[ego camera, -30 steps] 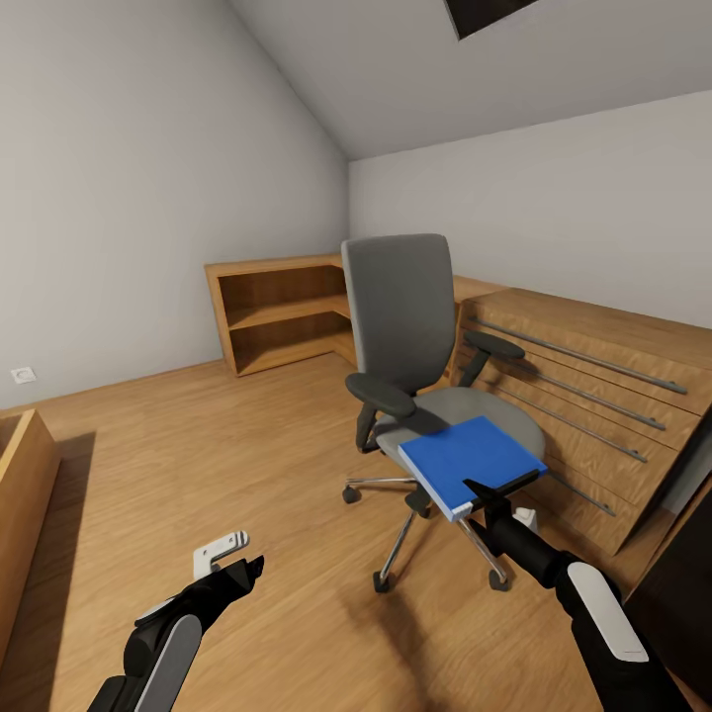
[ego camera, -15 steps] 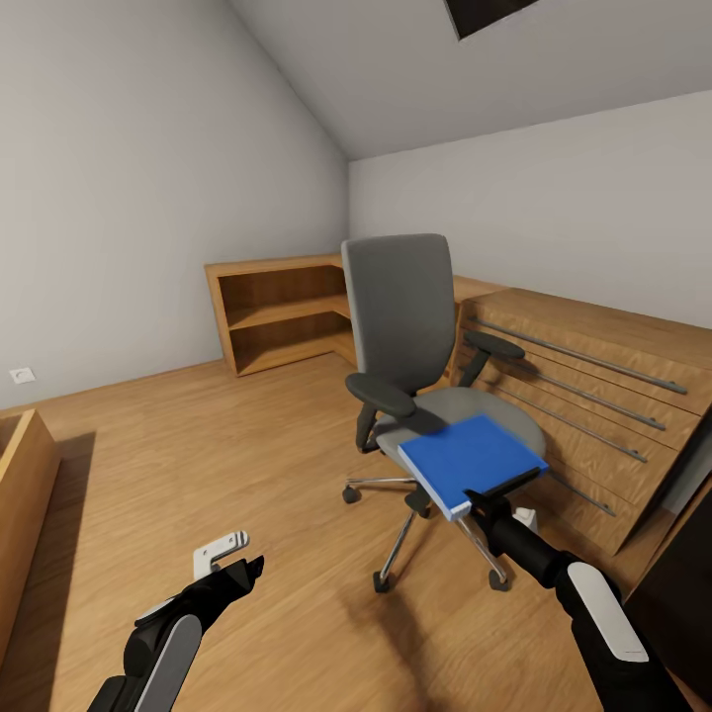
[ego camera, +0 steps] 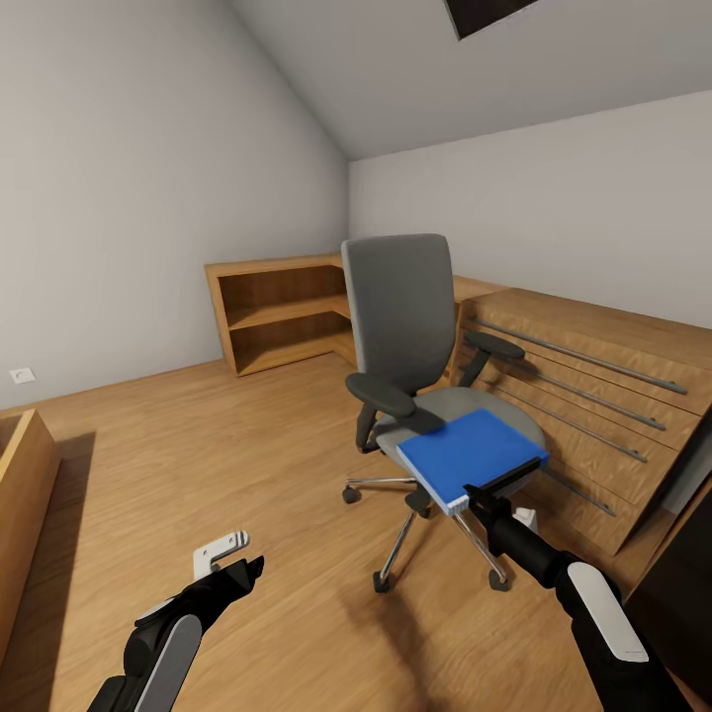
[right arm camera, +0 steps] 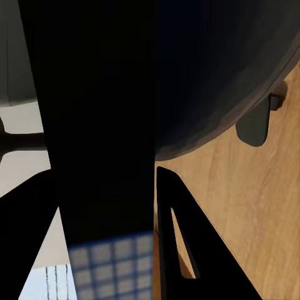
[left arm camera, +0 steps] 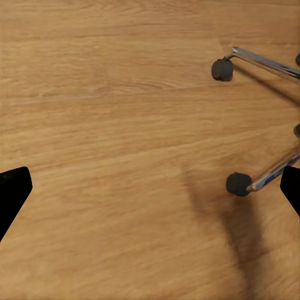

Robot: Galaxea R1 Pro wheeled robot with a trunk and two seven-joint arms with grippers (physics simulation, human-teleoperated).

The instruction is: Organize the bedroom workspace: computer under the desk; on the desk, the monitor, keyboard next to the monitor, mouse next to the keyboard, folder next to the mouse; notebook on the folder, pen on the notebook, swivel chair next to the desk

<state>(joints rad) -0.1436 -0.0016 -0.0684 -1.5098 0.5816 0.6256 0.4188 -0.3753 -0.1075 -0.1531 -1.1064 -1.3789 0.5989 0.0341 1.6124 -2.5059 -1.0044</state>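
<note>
Swivel chair (ego camera: pixel 420 356) stands on the wooden floor (ego camera: pixel 247 465) in the room's corner, backrest upright, seat turned toward the robot; low wooden shelf unit (ego camera: pixel 282 311) behind it against the grey wall, light wooden drawer chest (ego camera: pixel 593 415) with long metal handles just beside it on the right.

Folder (ego camera: pixel 473 457) — bright blue, white page edges showing along its near side — sits over the front edge of the seat, its near corner overhanging and raised, so it lies tilted rather than flat; right tool (ego camera: pixel 501 487) is clamped on that near edge, one black finger above the cover and one below; the right wrist view shows the folder's dark edge (right arm camera: pixel 103 125) between the two fingers, with the underside of the seat and floor beyond.

Left tool (ego camera: pixel 242 572) hangs low over bare floor, well apart from the chair; its fingertips (left arm camera: pixel 12 194) sit at opposite sides of the left wrist view, spread wide with nothing between them; chrome legs and two black casters (left arm camera: pixel 237 184) of the chair base show in that view.

A small white bracket-like object (ego camera: pixel 220 551) is mounted on the left tool; white wall socket (ego camera: pixel 22 375) low on the left wall.
</note>
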